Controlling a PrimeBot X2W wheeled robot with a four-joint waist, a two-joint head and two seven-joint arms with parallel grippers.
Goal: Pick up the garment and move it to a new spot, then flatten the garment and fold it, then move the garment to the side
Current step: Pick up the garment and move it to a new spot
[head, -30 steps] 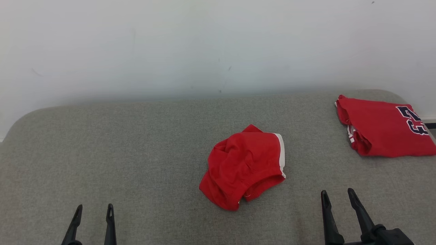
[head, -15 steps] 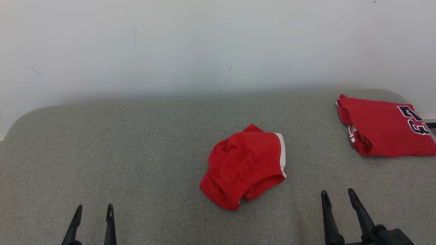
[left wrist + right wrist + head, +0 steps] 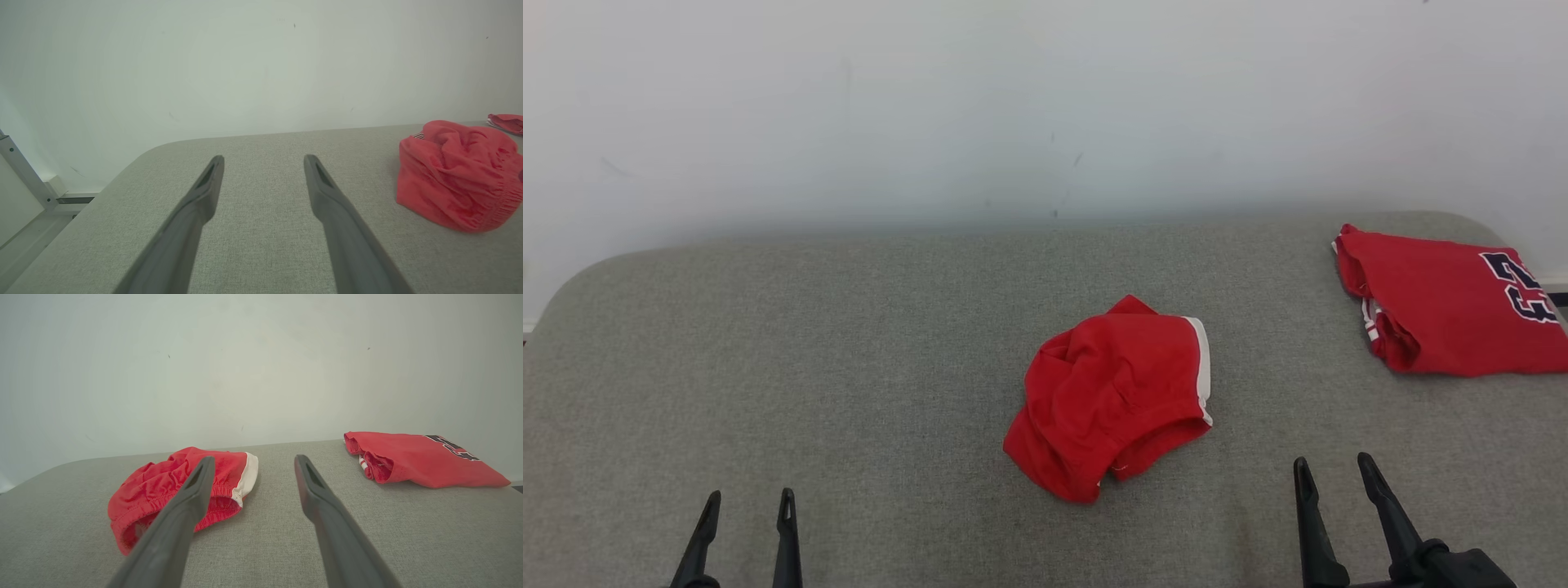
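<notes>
Two red garments are seen lying on the grey, fabric-covered surface (image 3: 849,367), behind which a pale wall (image 3: 1013,106) is visible. The crumpled red garment (image 3: 1112,400) is found near the middle of the surface, slightly into its right half, where it is bunched into a rounded heap. A white band (image 3: 1201,359) is exposed along the heap's right side, and a gathered elastic hem (image 3: 222,493) is turned towards the near edge of the surface. The folded red garment (image 3: 1445,314) is laid flat at the far right corner of the surface, well apart from the heap, and dark numerals (image 3: 1515,286) are printed on its right end. The left end effector (image 3: 750,495) is held well above the near left part of the surface, with its two dark fingers spread wide and nothing gripped between them; bare grey fabric is seen in the gap in the left wrist view. The right end effector (image 3: 1331,461) is held over the near right part of the surface, likewise spread wide and empty. In the right wrist view one of its fingers is seen in front of the crumpled heap, but whether cloth is touched there cannot be told; in the head view a strip of bare surface is seen between the fingertips and the heap.
</notes>
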